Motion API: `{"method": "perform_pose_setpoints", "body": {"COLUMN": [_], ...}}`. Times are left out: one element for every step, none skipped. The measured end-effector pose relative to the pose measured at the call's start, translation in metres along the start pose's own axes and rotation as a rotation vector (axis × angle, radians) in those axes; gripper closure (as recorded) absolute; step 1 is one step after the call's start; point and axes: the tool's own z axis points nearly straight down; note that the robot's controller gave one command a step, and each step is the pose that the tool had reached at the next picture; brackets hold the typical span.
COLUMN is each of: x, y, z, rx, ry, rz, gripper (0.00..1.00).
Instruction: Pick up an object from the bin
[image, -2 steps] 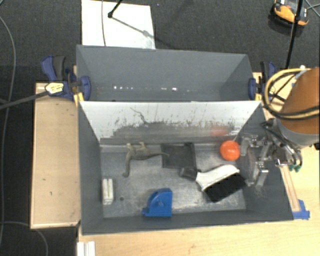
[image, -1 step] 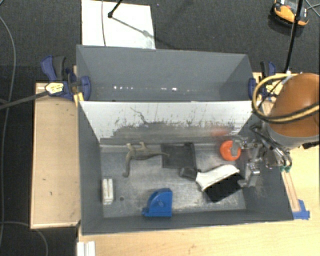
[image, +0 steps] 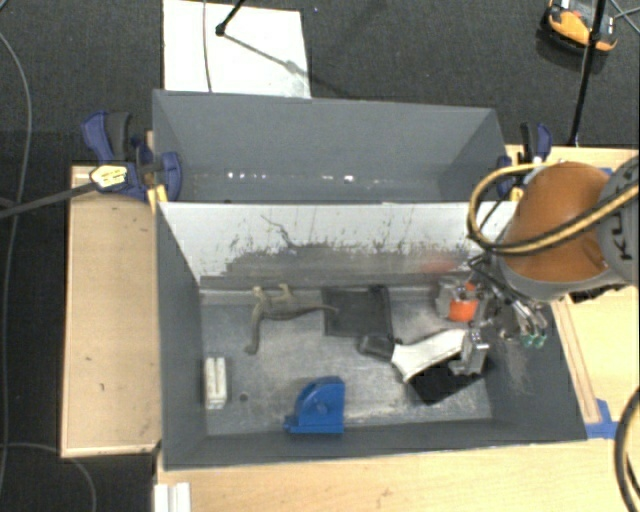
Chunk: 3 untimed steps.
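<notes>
Fingers (image: 476, 354) just right of white slab (image: 424, 357)

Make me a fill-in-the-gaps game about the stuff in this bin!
The plastic thing near the front wall of the bin is coloured ____. The gripper hangs at the picture's ____ side, next to a white thing and a black thing. The small cream block lies at the picture's ____ side.
Missing words: blue; right; left.
</notes>
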Motion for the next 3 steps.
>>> {"method": "perform_pose_setpoints", "body": {"x": [0.001,0.001,-0.026], "y": [-0.005,-0.006,0.03], "z": [0.042,0.051,0.054], "rx": [-0.001,-0.001,0.002], "ry": [0.002,0.006,0.002], "rz": [-0.044,-0.064,-0.118], "gripper": [0.0,0.0,1.0]}}
